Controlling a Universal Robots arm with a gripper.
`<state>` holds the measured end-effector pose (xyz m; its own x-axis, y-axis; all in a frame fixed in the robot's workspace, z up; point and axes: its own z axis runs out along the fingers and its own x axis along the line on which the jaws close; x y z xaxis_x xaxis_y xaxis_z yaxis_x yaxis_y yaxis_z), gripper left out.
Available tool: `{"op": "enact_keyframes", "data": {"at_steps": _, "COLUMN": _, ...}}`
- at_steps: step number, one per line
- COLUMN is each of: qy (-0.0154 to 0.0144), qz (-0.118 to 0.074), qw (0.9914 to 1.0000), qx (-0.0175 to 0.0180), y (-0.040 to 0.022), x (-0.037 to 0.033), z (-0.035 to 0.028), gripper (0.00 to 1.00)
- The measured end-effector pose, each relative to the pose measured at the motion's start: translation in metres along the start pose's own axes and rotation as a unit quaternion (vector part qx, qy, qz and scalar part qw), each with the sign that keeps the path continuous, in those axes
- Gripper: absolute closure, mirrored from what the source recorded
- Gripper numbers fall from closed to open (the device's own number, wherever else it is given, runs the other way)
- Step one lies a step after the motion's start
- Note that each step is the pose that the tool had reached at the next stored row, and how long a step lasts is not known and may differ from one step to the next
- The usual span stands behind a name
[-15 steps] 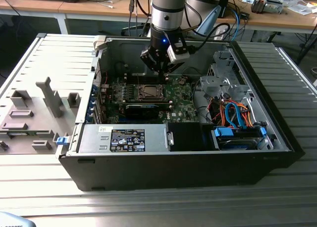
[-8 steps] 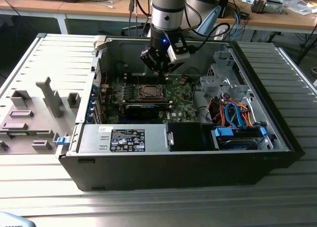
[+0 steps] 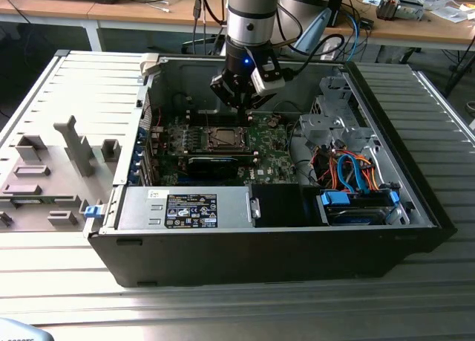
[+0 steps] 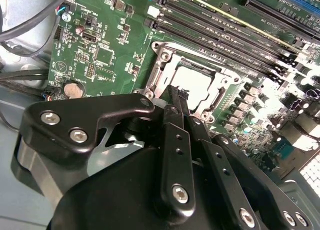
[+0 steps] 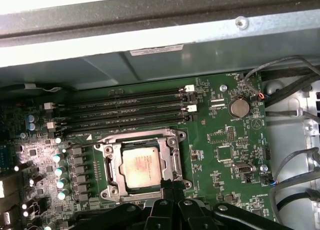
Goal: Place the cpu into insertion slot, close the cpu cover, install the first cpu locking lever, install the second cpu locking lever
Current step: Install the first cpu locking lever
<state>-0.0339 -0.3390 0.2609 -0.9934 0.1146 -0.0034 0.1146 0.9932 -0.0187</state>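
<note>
- Your black gripper (image 3: pixel 244 112) hangs at upper centre of the exterior view, above the green motherboard (image 3: pixel 263 144); its narrow fingers (image 4: pixel 173 107) look pressed together, holding nothing you can see.
- The silver-grey square cpu (image 5: pixel 143 167) sits in the metal-rimmed insertion slot (image 5: pixel 109 165), lower centre of the first wrist view.
- The thin silver cpu cover (image 5: pixel 172 160) frames it, apparently closed.

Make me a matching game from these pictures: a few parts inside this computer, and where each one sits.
Things:
1. cpu
2. cpu cover
3. coin battery
4. tool

Places:
A. lying closed around the chip
B. at the socket's edge
C. seated in the insertion slot
D. on the green motherboard, beside the memory slots' end

Pairs: 1-C, 2-A, 3-D, 4-B
</note>
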Motion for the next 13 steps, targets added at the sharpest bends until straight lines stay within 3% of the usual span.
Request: {"op": "enact_keyframes", "data": {"at_steps": 13, "qy": -0.0002, "qz": -0.009, "qw": 0.99996, "qx": -0.0001, "y": 0.0, "x": 0.0, "z": 0.0, "gripper": 0.89}}
